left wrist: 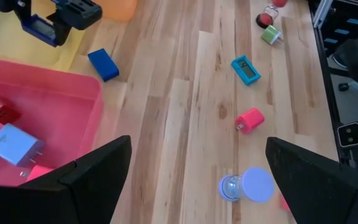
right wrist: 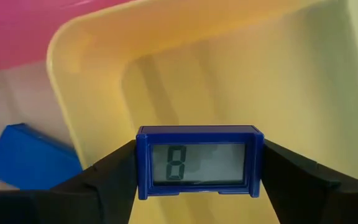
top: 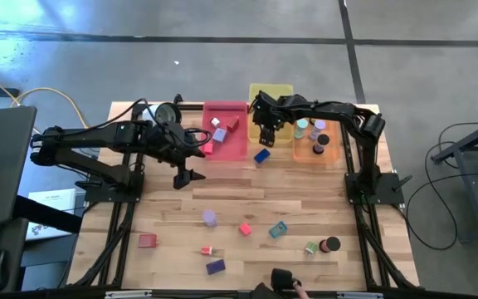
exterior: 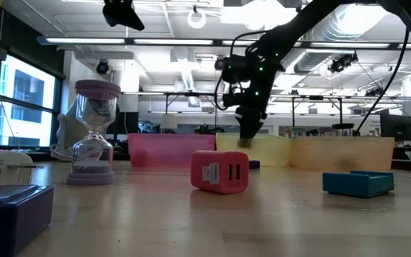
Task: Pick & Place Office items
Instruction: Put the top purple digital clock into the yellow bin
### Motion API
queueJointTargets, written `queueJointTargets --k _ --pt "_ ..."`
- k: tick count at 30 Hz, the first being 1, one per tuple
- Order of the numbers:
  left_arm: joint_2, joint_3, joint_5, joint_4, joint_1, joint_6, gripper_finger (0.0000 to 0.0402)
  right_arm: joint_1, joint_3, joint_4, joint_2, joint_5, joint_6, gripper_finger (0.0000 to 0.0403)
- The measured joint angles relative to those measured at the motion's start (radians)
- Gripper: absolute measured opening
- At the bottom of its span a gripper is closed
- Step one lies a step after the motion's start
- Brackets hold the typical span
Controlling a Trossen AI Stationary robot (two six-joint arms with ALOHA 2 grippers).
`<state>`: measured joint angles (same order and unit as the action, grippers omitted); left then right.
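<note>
Blue clock [right wrist: 197,163] — right gripper [right wrist: 197,186] clamps it, seemingly over yellow tray [right wrist: 303,93].

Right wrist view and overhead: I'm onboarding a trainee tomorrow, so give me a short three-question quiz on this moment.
1. True or false: the right tool grips a small blue rectangular clock with a grey display.
2. Which tray lies under that clock: (a) pink, (b) yellow, (c) orange?
3. Fill in: the left tool hangs open beside the translucent ____ plastic tray.

Key:
1. True.
2. (b), the translucent yellow plastic tray.
3. Pink.
</note>
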<state>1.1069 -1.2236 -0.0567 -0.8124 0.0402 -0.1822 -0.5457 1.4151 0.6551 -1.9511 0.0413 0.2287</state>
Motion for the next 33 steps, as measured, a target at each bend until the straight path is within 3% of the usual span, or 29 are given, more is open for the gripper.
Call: queueJointTargets --k 13,33 --pt "0.000 0.000 0.003 -0.003 0.000 0.000 0.0363 0.016 0.000 0.135 0.000 -0.073 -0.047 0.0285" --pt "0.002 0.000 0.005 -0.003 -0.068 -0.060 0.0363 0.274 0.000 0.212 0.000 -0.128 -0.125 0.0280"
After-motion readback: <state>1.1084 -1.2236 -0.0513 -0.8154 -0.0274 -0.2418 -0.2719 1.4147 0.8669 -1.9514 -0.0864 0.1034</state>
